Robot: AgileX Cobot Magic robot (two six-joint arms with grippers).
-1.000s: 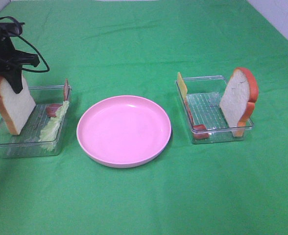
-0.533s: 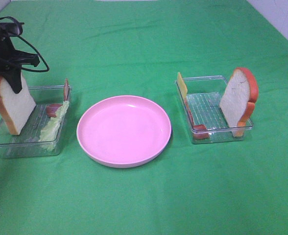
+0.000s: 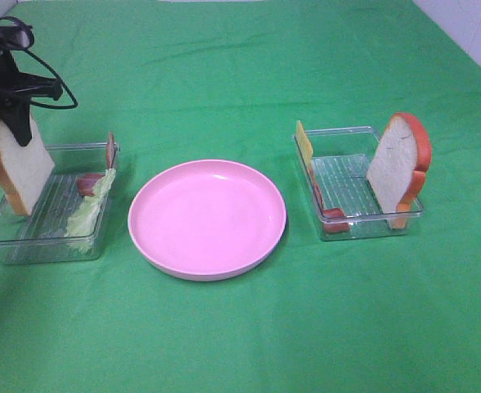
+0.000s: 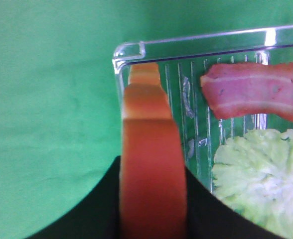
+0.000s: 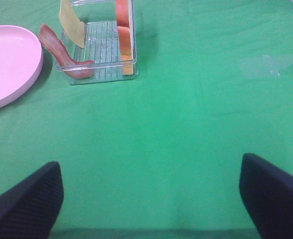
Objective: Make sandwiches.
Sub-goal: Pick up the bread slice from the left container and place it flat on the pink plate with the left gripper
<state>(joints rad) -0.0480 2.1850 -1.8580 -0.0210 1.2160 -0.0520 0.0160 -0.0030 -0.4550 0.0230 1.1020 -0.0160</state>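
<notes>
left hand [image 3: 15,123]: pinching bread slice [image 3: 15,168] by top crust, desk's left edge | handling: likely light, squashy; hold crust gently | right hand [image 5: 150,196]: spread, empty

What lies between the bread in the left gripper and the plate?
The high view shows lettuce and a meat strip in the left tray, along its wall nearest the plate; bare tray floor separates them from the bread.

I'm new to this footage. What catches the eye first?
The big pink plate in the middle of the green cloth. Next, the left gripper holding a bread slice upright at the left tray, and a second slice standing in the right tray.
</notes>
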